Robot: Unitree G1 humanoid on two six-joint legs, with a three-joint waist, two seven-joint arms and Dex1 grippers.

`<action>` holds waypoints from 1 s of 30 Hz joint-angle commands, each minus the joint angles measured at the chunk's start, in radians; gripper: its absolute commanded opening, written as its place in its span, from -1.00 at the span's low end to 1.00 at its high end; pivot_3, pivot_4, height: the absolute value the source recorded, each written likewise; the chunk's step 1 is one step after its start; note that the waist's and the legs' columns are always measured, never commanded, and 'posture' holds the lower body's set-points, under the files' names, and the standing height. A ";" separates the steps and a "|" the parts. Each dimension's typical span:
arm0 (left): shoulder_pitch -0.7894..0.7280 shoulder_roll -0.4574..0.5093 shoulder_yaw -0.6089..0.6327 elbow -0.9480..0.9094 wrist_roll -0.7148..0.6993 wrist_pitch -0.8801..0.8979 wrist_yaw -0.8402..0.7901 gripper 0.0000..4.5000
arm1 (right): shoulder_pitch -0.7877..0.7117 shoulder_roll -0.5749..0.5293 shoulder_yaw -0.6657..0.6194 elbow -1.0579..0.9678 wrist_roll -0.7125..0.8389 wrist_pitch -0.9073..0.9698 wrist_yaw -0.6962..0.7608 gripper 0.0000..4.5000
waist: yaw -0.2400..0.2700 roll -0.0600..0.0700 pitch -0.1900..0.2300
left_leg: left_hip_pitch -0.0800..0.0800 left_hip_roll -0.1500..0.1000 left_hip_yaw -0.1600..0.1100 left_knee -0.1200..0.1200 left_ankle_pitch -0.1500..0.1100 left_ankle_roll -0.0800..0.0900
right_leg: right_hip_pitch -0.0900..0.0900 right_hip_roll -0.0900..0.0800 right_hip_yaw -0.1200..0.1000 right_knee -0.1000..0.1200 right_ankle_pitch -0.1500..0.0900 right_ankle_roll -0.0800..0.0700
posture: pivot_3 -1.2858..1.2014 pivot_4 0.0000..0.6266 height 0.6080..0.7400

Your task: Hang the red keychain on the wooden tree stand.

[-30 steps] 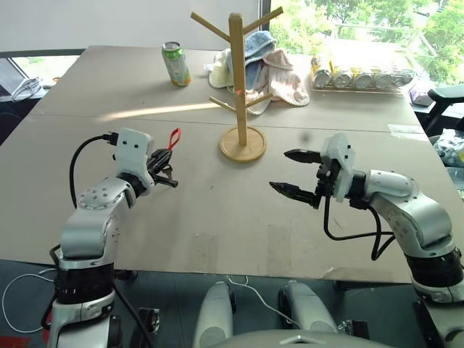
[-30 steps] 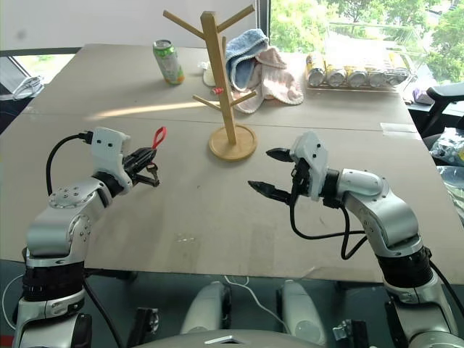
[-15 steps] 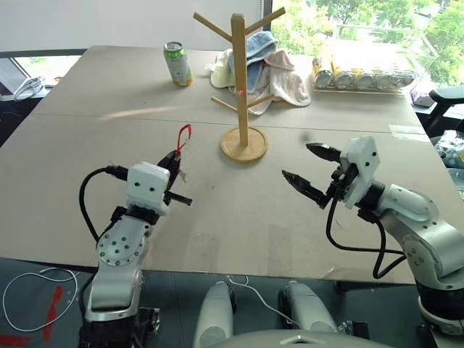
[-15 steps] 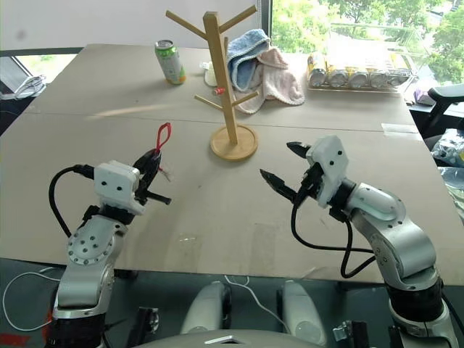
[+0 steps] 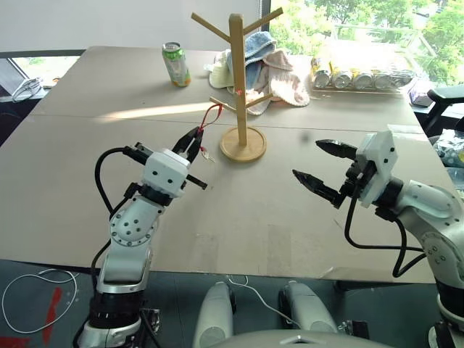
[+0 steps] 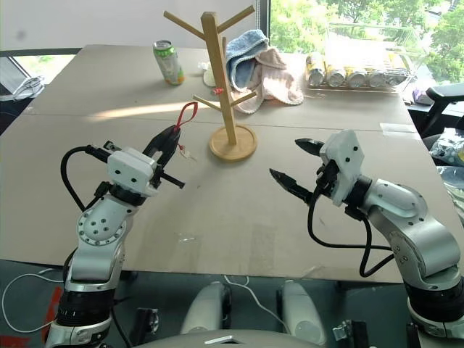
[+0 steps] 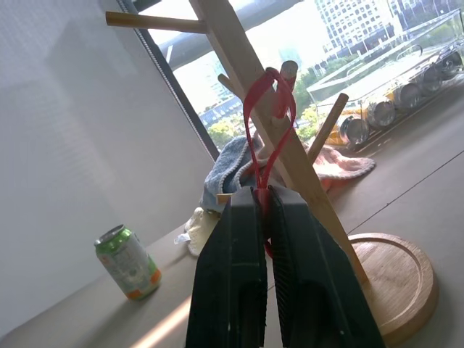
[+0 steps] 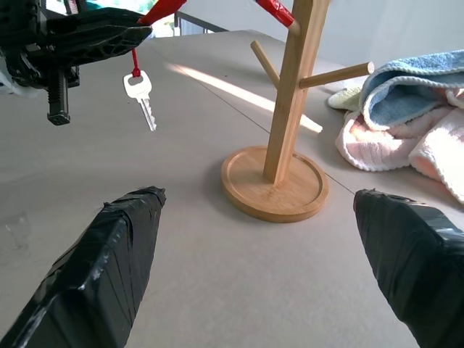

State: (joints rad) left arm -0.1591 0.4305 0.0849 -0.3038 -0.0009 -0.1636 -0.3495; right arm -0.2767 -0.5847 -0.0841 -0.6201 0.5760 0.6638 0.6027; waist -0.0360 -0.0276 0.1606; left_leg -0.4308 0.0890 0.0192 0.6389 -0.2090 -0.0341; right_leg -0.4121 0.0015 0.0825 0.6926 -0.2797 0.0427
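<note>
The wooden tree stand (image 5: 237, 80) rises from its round base (image 5: 243, 145) in the middle of the table. My left gripper (image 5: 194, 135) is shut on the red keychain (image 5: 211, 113), whose strap loop sticks up toward a low left peg (image 5: 221, 104) of the stand. A small silver key (image 8: 140, 92) dangles under the fingers. The loop (image 7: 267, 101) lines up in front of the post in the left wrist view. My right gripper (image 5: 319, 163) hangs open and empty above the table, right of the stand's base.
A green drink can (image 5: 176, 64) stands at the back left. Towels (image 5: 279, 69) are heaped behind the stand. A clear rack of cans (image 5: 362, 76) lies at the back right. Bare tabletop (image 5: 239, 210) spreads between my arms.
My left gripper has carried the keychain right and up, closer to the stand, and rolled at the wrist. My right gripper has drifted a little right and up, still open.
</note>
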 commanded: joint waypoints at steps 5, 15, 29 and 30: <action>-0.110 -0.008 -0.033 0.018 0.007 -0.035 -0.012 -0.98 | -0.090 -0.006 -0.021 -0.039 0.068 0.048 -0.029 1.00 | 0.002 0.000 0.000 | -0.001 0.000 0.000 0.000 0.000 0.000 | 0.000 0.000 0.000 0.000 0.000 0.000 | 0.03 -0.52 0.89; -0.185 -0.029 -0.064 0.108 0.029 -0.046 -0.008 -0.98 | -0.168 -0.008 -0.022 -0.051 0.128 0.093 -0.056 1.00 | 0.002 0.000 0.000 | 0.000 0.000 0.000 0.000 0.000 0.000 | 0.000 0.000 0.000 0.000 0.000 0.000 | 0.03 -0.52 0.89; -0.236 -0.045 -0.100 0.206 0.049 -0.055 -0.023 -0.98 | -0.223 -0.028 -0.034 -0.072 0.193 0.119 -0.087 1.00 | 0.002 0.000 0.000 | 0.000 0.000 0.000 0.000 0.000 0.000 | 0.000 0.000 0.000 0.000 0.000 0.000 | 0.03 -0.52 0.89; -0.240 -0.044 -0.100 0.213 0.053 -0.054 -0.021 -0.98 | -0.224 -0.029 -0.034 -0.072 0.196 0.119 -0.089 1.00 | 0.002 0.000 0.000 | -0.001 0.000 0.000 0.000 0.000 0.000 | 0.000 0.000 0.000 0.000 0.000 0.000 | 0.03 -0.52 0.89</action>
State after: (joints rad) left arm -0.3799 0.3850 -0.0116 -0.0852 0.0431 -0.2002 -0.3755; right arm -0.4800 -0.6031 -0.0858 -0.6552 0.7534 0.7856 0.5222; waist -0.0339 -0.0275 0.1608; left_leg -0.4314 0.0890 0.0189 0.6391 -0.2090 -0.0341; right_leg -0.4120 0.0016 0.0822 0.6930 -0.2796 0.0427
